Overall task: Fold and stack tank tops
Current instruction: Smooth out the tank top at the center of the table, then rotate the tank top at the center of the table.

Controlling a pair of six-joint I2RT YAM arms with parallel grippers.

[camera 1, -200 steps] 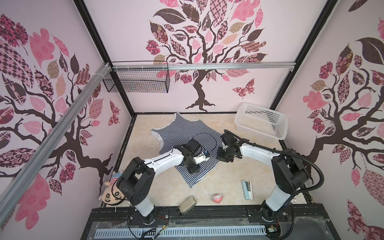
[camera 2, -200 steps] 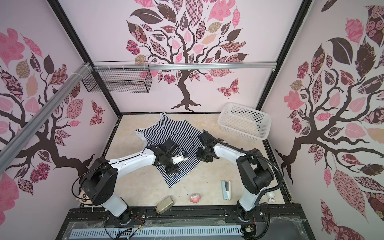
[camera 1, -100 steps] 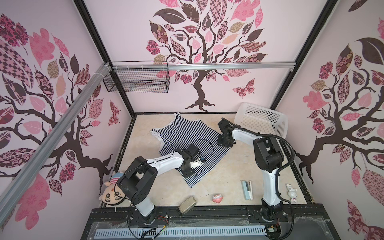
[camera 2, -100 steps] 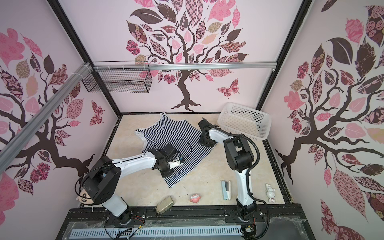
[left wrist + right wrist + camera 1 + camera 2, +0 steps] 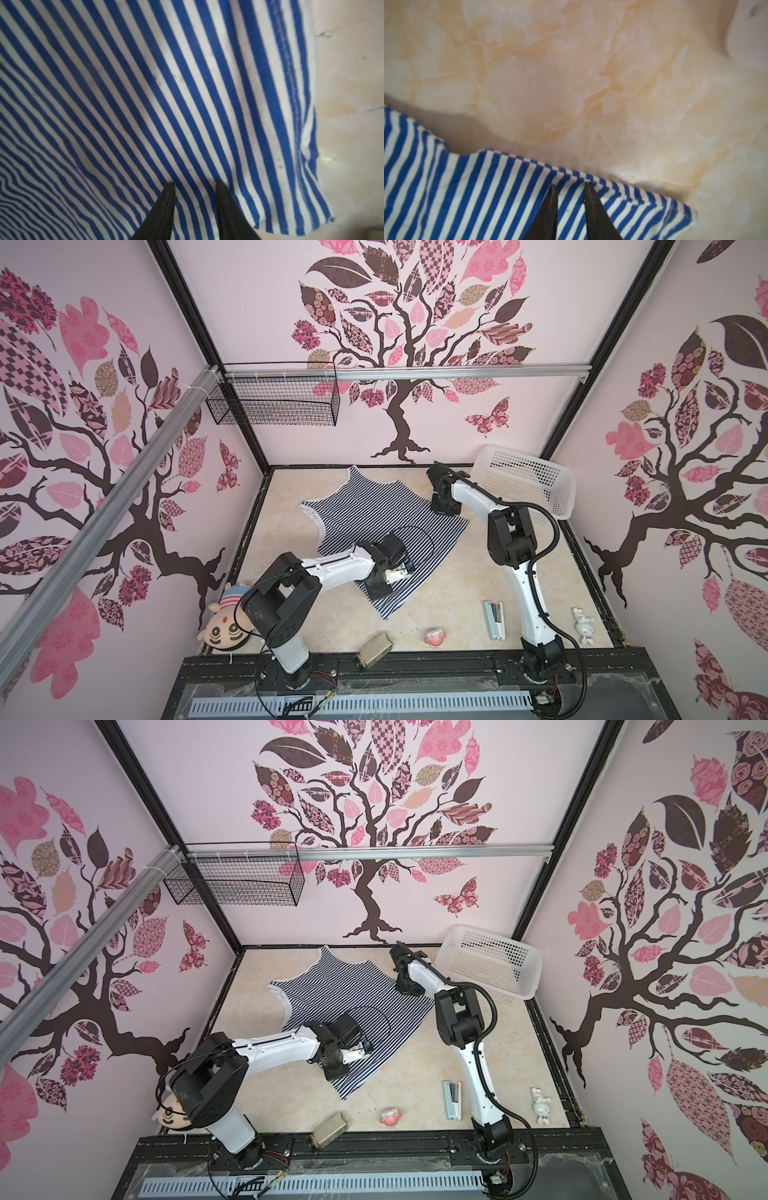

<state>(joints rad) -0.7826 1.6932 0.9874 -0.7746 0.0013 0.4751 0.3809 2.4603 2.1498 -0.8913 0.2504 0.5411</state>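
One navy-and-white striped tank top [image 5: 374, 510] [image 5: 340, 986] lies spread flat on the marble-look table, straps toward the back wall. My left gripper [image 5: 377, 593] [image 5: 337, 1071] points down on its near part. In the left wrist view its jaws [image 5: 194, 184] stand apart, tips resting on flat cloth [image 5: 166, 93] beside the stitched hem. My right gripper [image 5: 444, 509] [image 5: 409, 989] is at the top's far right edge. In the right wrist view its jaws [image 5: 570, 186] stand slightly apart with the tips on the cloth border [image 5: 467, 197], bare table beyond.
A white perforated basket [image 5: 528, 481] stands at the back right, close to the right arm. Along the front edge lie a plush doll [image 5: 224, 622], a metal box [image 5: 372, 649], a pink toy [image 5: 435, 637], a stapler [image 5: 493, 620] and a white figurine [image 5: 584, 624]. A wire basket [image 5: 274, 402] hangs on the back wall.
My right gripper has gone from the top's middle right to its far right edge by the basket. The left gripper has slid nearer along the cloth. The top lies flatter.
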